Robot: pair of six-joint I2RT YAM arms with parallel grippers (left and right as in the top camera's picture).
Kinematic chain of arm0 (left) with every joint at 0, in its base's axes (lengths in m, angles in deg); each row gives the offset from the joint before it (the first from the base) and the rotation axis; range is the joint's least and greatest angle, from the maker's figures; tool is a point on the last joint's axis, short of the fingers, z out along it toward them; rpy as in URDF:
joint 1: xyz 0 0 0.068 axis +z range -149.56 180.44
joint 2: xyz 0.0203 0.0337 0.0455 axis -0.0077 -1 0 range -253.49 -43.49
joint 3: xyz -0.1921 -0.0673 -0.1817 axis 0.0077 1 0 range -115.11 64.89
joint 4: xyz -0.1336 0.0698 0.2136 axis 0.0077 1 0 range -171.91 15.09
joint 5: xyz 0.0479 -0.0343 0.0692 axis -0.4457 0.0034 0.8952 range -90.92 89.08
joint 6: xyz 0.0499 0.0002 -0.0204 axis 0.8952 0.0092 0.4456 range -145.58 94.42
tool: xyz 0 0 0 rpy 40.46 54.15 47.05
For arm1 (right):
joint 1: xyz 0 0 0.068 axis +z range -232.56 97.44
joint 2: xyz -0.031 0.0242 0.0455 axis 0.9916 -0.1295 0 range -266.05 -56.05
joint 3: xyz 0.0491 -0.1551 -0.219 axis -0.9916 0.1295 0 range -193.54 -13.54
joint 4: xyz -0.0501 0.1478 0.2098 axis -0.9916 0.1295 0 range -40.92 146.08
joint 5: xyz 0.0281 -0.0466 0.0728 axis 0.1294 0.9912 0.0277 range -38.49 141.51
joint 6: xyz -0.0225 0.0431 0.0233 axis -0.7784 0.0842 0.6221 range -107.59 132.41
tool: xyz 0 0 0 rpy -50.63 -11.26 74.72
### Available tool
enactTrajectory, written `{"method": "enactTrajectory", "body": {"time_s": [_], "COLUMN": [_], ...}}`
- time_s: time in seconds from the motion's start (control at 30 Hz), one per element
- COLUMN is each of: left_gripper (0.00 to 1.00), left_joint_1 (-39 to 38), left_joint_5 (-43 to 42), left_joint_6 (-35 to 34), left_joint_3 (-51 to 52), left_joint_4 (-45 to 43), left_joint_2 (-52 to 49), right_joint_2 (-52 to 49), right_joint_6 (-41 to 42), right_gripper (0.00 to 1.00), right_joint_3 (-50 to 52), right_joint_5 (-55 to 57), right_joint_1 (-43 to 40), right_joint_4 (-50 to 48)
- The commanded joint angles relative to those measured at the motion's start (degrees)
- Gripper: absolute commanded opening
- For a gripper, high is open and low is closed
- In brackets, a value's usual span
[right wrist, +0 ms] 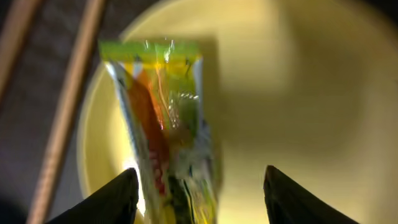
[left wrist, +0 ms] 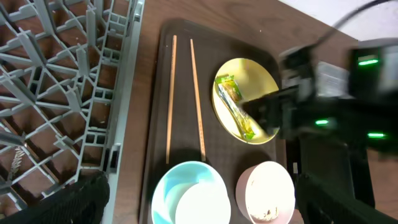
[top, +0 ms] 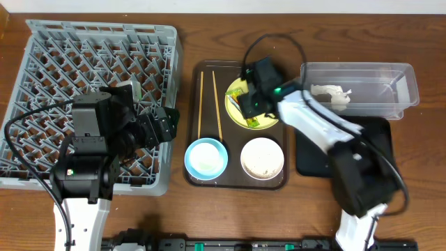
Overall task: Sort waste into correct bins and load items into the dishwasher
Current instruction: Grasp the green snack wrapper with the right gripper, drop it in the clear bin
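The green-and-yellow wrapper [right wrist: 165, 124] lies on the pale-yellow plate [top: 268, 124] on the brown tray. My right gripper [right wrist: 199, 186] is open just above the plate, one finger on each side of the wrapper. My left gripper [top: 171, 122] is open and empty at the right edge of the grey dish rack [top: 63, 63]. The chopsticks [top: 202, 104] lie left of the plate. The light-blue bowl [top: 206, 157] and the white bowl [top: 263, 158], which holds beige scraps, stand in front. The white tissue [top: 333, 94] lies in the clear tub [top: 397, 90].
The brown serving tray [top: 237, 183] sits between the rack and the bins. The black tray [top: 313, 157] lies in front of the clear tub, partly under my right arm. Cables loop above the right arm.
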Motion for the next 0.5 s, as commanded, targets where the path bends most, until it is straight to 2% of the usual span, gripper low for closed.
{"method": "enactTrajectory", "body": {"time_s": [0.0, 0.03, 0.07, 0.13, 0.17, 0.2, 0.3, 0.47], "left_gripper": [0.96, 0.96, 0.96, 0.96, 0.96, 0.96, 0.96, 0.96], "left_joint_1": [0.1, 0.1, 0.1, 0.1, 0.1, 0.1, 0.1, 0.1], "left_joint_5": [-0.3, -0.3, -0.3, -0.3, -0.3, -0.3, -0.3, -0.3], "left_joint_6": [0.5, 0.5, 0.5, 0.5, 0.5, 0.5, 0.5, 0.5], "left_joint_3": [-1.0, -1.0, -1.0, -1.0, -1.0, -1.0, -1.0, -1.0], "left_joint_4": [0.0, 0.0, 0.0, 0.0, 0.0, 0.0, 0.0, 0.0], "left_joint_2": [0.0, 0.0, 0.0, 0.0, 0.0, 0.0, 0.0, 0.0], "right_joint_2": [-2.1, -2.8, -3.3, -3.7, -3.7, -3.2, 0.4, 11.6], "right_joint_6": [-1.3, -1.2, -1.2, -1.3, -1.3, -1.2, -0.1, 5.1], "right_gripper": [0.59, 0.57, 0.49, 0.22, 0.04, 0.01, 0.01, 0.01], "right_joint_3": [-0.1, -0.1, -0.1, -0.1, -0.1, -0.3, -1.3, -1.4], "right_joint_5": [0.9, 1.3, 1.7, 2.3, 2.5, 2.4, -1.6, -5.0], "right_joint_1": [1.5, 1.5, 1.5, 1.1, 0.7, 0.3, -1.4, -7.1], "right_joint_4": [-1.1, -1.4, -1.5, -1.4, -1.3, -0.7, 1.5, 2.2]}}
